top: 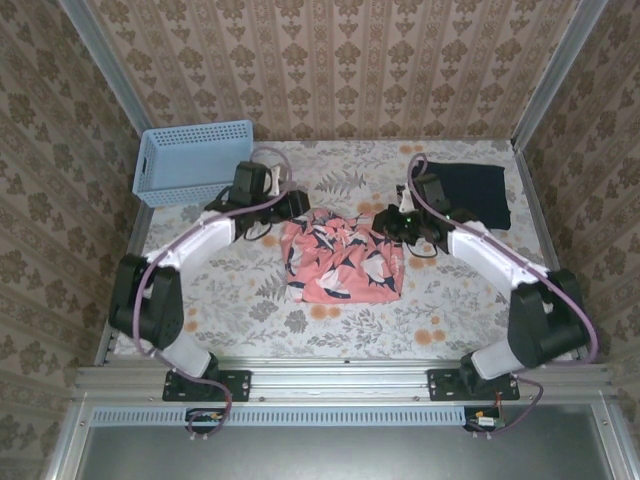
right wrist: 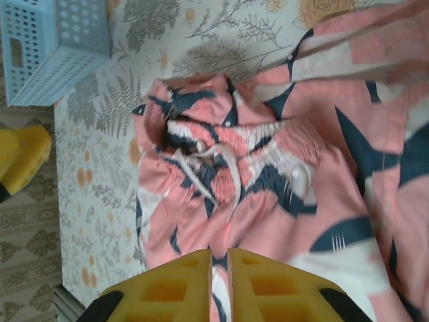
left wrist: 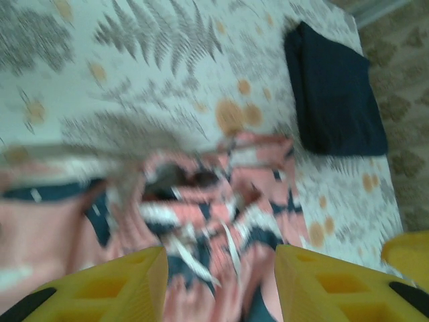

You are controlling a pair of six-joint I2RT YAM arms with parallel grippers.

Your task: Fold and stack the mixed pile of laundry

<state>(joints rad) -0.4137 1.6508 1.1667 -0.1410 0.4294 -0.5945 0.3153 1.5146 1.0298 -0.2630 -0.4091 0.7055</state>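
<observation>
The coral-pink garment [top: 343, 262] with navy and white leaf print lies spread and rumpled at the table's middle, its drawstring waistband [right wrist: 221, 144] bunched at the far edge. The dark navy garment [top: 475, 192] lies folded at the back right, apart from it [left wrist: 335, 94]. My left gripper [left wrist: 221, 268] hangs open just above the coral cloth's far left part, its yellow fingers [left wrist: 120, 282] about halfway apart; this view is blurred. My right gripper [right wrist: 228, 265] is nearly shut above the coral garment [right wrist: 268, 201] at its far right edge [top: 392, 222].
A light blue perforated basket [top: 192, 160] stands at the back left [right wrist: 53, 47]. The floral tablecloth [top: 240, 300] is bare on both sides of the coral garment. Patterned walls close in the table on three sides.
</observation>
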